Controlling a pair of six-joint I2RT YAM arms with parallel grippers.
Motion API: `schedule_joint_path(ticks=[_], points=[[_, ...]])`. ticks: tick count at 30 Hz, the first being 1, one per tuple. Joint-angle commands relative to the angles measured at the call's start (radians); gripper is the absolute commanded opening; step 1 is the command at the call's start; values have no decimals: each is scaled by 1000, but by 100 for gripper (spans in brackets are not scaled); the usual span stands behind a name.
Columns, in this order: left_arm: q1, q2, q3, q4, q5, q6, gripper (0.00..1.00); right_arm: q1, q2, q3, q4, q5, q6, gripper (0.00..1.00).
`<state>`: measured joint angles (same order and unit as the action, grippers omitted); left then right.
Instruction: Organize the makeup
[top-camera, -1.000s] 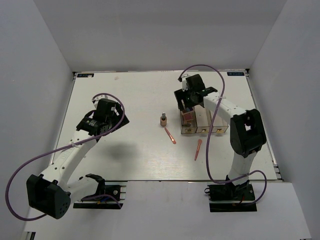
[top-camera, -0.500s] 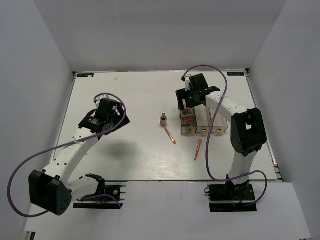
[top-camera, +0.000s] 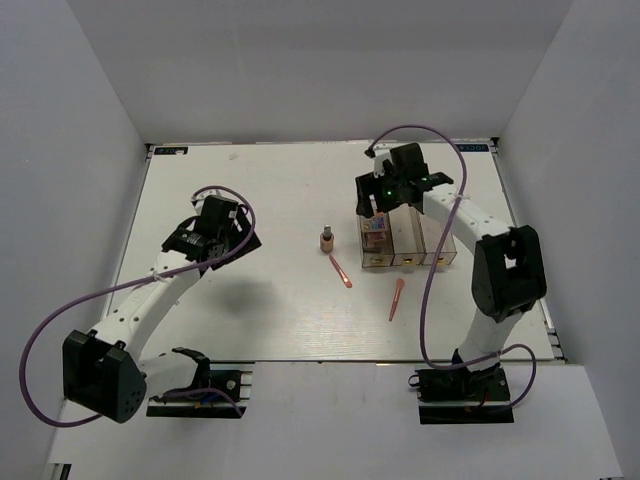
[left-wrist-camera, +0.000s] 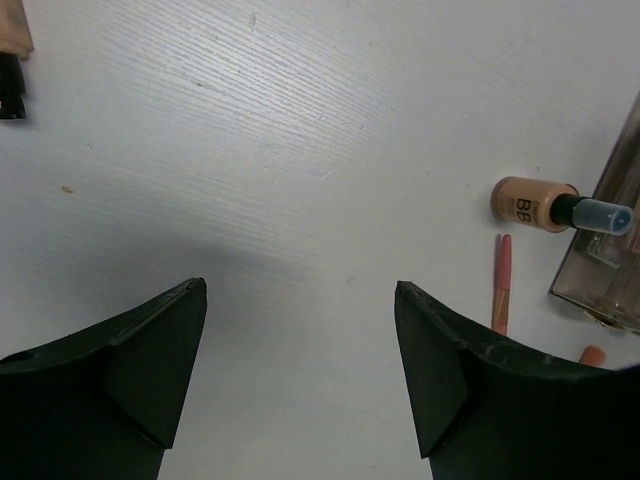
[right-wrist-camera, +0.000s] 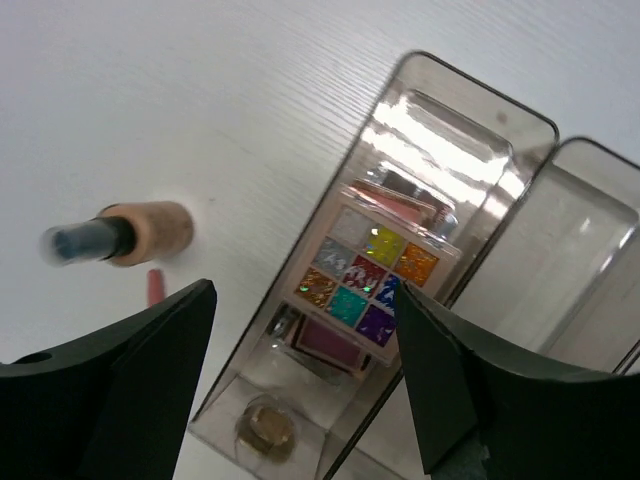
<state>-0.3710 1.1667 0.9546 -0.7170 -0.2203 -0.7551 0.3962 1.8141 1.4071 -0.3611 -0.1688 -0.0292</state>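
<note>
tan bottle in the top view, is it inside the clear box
No, the tan bottle stands upright on the bare table, apart from the clear box and outside its walls.

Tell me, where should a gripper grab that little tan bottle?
Probably the tan body of the bottle, below its narrower dark cap, coming down from above. It appears to stand upright, and its round body offers more surface than the cap. The clear box stands to its right and a coral stick lies close by, so its left is freest.
</note>
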Motion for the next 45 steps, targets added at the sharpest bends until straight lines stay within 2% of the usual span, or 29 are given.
schedule_joint_path(ticks=[1, 2, 4, 5, 8, 16, 30, 39, 41, 45], points=[[10, 34, 26, 2, 6, 22, 85, -8, -120, -36, 103, -234, -101, 76], [10, 43, 26, 1, 9, 23, 83, -8, -130, -51, 106, -362, -157, 76], [10, 53, 19, 5, 18, 25, 80, -5, -148, -60, 94, -502, -234, 76], [10, 50, 16, 13, 21, 25, 79, 0, -151, -59, 73, -632, -367, 77], [20, 47, 10, 21, 26, 25, 78, 4, -125, -66, -42, -762, -567, 84], [20, 34, 9, 14, 29, 20, 81, 41, -49, -73, 30, -552, -672, 89], [29, 14, -8, 11, 30, 13, 82, 128, 79, -30, 39, -509, -765, 89], [29, 13, -4, 5, 25, 14, 82, 176, 185, 41, 117, -377, -696, 89], [29, 16, -4, 7, 27, 14, 82, 182, 200, 72, 114, -370, -687, 88], [29, 16, -1, 5, 24, 14, 82, 193, 217, 85, 106, -374, -684, 73]])
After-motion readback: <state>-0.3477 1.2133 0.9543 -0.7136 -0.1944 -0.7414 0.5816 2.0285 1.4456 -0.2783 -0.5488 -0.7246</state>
